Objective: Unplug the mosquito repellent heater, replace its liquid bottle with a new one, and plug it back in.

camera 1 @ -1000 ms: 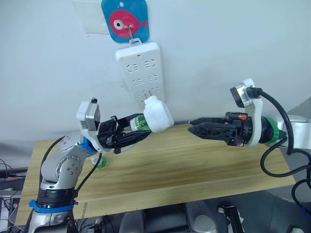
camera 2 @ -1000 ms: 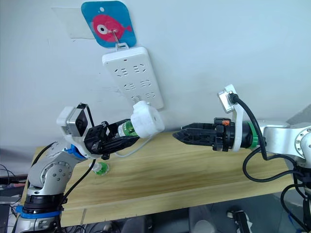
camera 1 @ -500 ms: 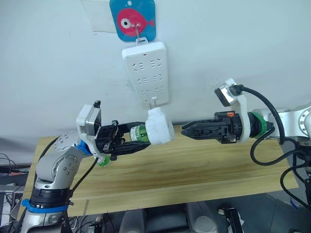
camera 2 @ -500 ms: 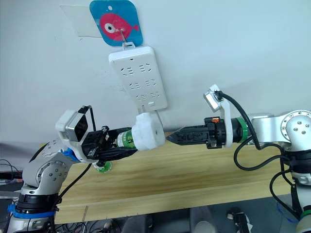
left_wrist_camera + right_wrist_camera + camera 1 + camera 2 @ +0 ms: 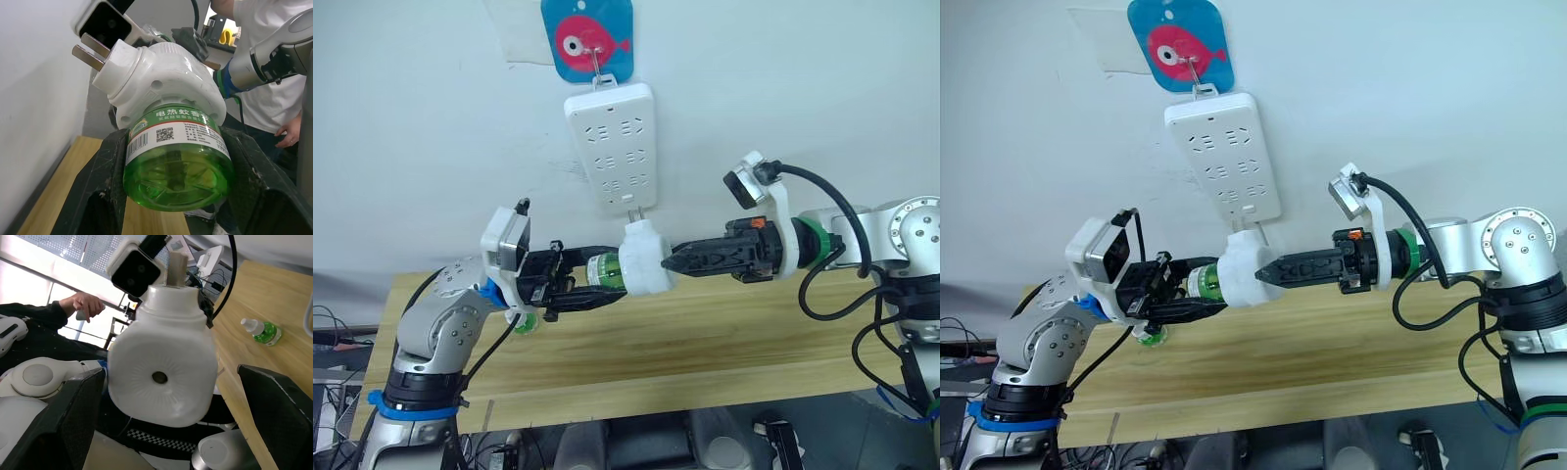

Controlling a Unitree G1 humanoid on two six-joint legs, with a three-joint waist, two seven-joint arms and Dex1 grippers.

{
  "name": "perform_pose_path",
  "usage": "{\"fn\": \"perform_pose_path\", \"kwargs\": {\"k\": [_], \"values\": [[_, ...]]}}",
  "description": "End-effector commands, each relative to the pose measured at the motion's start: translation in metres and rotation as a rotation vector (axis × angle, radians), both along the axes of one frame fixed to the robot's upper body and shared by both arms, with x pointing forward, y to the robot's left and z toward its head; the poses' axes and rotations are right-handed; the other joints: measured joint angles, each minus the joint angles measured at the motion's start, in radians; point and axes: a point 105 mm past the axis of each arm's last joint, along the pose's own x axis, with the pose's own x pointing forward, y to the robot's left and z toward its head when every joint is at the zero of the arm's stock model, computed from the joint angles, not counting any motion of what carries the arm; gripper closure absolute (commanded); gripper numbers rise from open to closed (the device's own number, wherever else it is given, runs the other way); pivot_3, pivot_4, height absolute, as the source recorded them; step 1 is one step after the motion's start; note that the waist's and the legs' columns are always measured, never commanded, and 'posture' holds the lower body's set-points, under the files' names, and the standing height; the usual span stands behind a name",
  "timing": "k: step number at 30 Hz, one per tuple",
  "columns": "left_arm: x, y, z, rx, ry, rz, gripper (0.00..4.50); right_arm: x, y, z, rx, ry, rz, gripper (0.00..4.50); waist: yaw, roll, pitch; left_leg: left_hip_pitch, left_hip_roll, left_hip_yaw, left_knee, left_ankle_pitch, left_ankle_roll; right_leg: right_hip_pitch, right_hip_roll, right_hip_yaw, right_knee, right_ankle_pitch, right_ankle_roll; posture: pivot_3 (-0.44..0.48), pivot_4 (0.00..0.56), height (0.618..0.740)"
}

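the mosquito repellent heater (image 5: 644,267) hung in the air above the wooden tabletop (image 5: 705,343), just below the white power strip (image 5: 613,147) on the wall, its two flat prongs (image 5: 90,50) free of any socket. a green liquid bottle (image 5: 176,159) was screwed into it, and our left hand (image 5: 570,286) pinched that bottle between its two black fingers (image 5: 100,196), one on each side, with the heater's domed end pointing toward our right arm. our right hand (image 5: 1278,270) reached in from the other side with its tips at the heater's domed end; in the right wrist view its fingers (image 5: 73,421) stood spread wide on either side of the white body, whose round vent hole (image 5: 158,378) faced that camera. we could not tell whether they touched the plastic. a second small green bottle (image 5: 521,324) lay on the tabletop under our left arm. the power strip hung from a hook on a blue plate with a red fish (image 5: 588,41). a person's hand (image 5: 84,302) showed in the background of the right wrist view.
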Motion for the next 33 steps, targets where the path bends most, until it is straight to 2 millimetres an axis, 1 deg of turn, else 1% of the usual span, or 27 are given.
{"fn": "perform_pose_path", "kwargs": {"k": [1,13,21,33], "values": [[-0.002,-0.003,0.005,-0.007,-0.035,-0.023,2.22,-0.005,0.004,0.011,0.022,-0.029,0.039,0.00,0.000,0.000,0.001,0.000,0.000,0.000,0.000,0.000,0.000,0.000,0.000,0.000,0.000,0.000,0.000,-0.213,0.304,0.740],[0.008,-0.007,0.003,-0.002,-0.052,-0.023,2.22,-0.005,0.013,0.014,0.033,-0.030,0.062,0.00,-0.001,0.000,0.002,-0.001,0.000,0.000,0.000,0.000,0.000,0.000,0.000,-0.001,0.000,0.000,0.000,-0.217,0.308,0.740],[0.009,-0.011,0.003,-0.005,-0.058,-0.040,2.22,-0.005,0.016,0.012,0.029,-0.025,0.068,0.00,-0.001,0.000,0.004,-0.001,0.000,-0.001,0.000,0.000,0.000,0.000,0.000,-0.001,0.000,0.000,0.000,-0.217,0.308,0.740],[0.012,-0.012,0.002,-0.004,-0.066,-0.044,2.22,-0.007,0.017,0.011,0.027,-0.022,0.078,0.00,-0.002,0.000,0.012,-0.001,0.000,-0.001,0.000,0.000,0.000,0.000,0.000,-0.001,0.000,0.000,0.000,-0.224,0.311,0.740]]}}
